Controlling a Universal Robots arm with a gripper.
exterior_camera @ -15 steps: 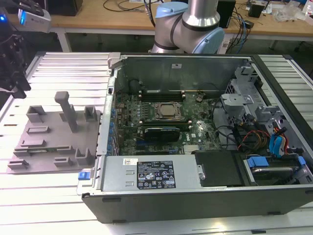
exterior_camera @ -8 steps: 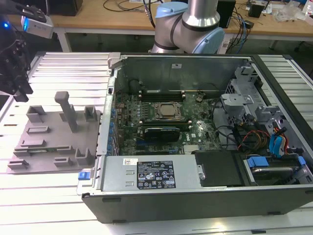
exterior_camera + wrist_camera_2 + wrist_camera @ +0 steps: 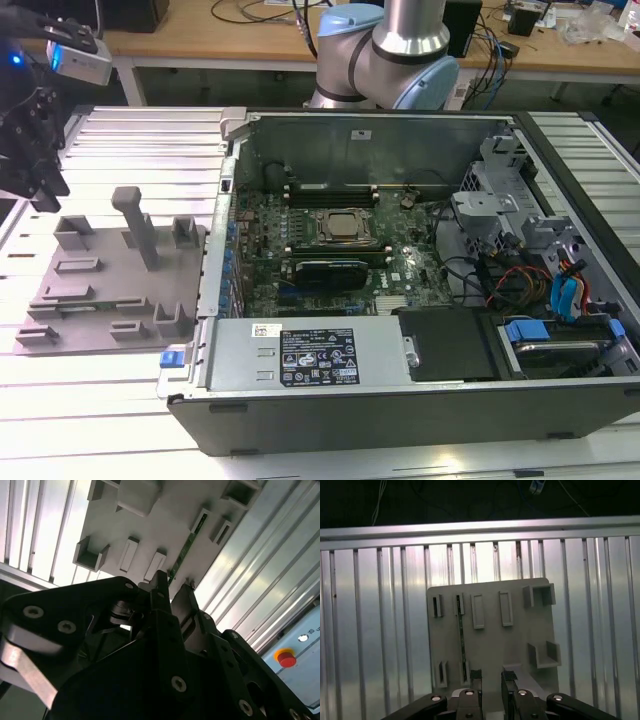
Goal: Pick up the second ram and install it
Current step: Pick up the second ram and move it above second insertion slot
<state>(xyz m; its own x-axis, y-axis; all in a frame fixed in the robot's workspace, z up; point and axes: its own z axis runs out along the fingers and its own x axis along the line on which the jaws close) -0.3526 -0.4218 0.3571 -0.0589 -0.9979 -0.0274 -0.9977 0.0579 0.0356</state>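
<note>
**Gripper [image 3: 492, 680] hovering over the tray [image 3: 490, 640], empty**

The gripper's two fingers [image 3: 476, 682] are standing a narrow gap apart, gripping nothing. Just beyond the fingertips, the second ram [image 3: 462, 640], one thin green stick, is standing on edge in the slotted holders of the single grey tray. The tray is lying on the slatted metal table [image 3: 370, 630]. Farther off, to the exterior view's right, one open computer case [image 3: 400, 425] is lying on its side.
</note>
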